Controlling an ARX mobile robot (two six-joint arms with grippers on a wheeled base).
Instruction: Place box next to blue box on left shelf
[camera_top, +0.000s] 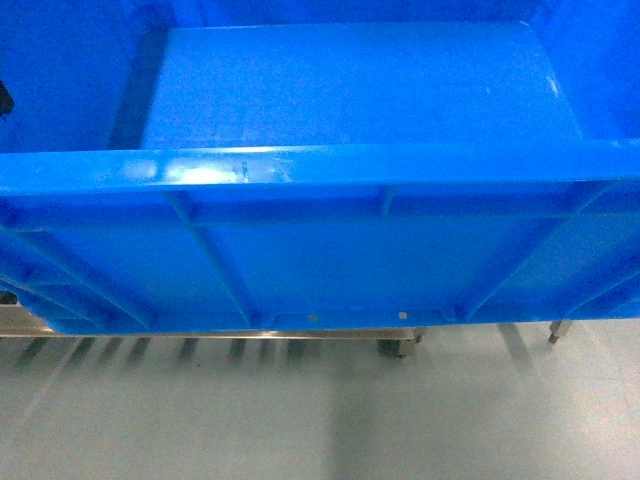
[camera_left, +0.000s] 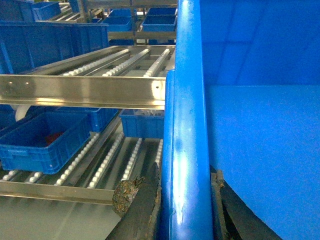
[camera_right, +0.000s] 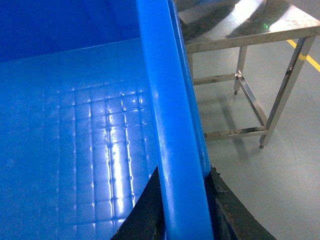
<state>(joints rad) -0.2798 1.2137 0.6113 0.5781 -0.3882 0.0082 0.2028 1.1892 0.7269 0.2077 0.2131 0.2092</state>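
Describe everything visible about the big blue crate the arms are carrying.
The crate is bright blue glossy plastic, with a thick rim, ribbed outer walls and an empty floor showing a faint grid. It fills the head view above the grey floor. The left tool and right tool each clamp a side rim, dark fingers on both faces of the wall.

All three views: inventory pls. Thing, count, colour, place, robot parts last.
box: 1, bright blue, held up across the whole head view, empty
left shelf: 1, grey metal with white rollers, left of the held box in the left wrist view
crates on racks: several, blue, lower tier and background
metal table: 1, steel, right of the box in the right wrist view
left gripper: 1, black, clamped over the box's left rim
right gripper: 1, black, clamped over the right rim
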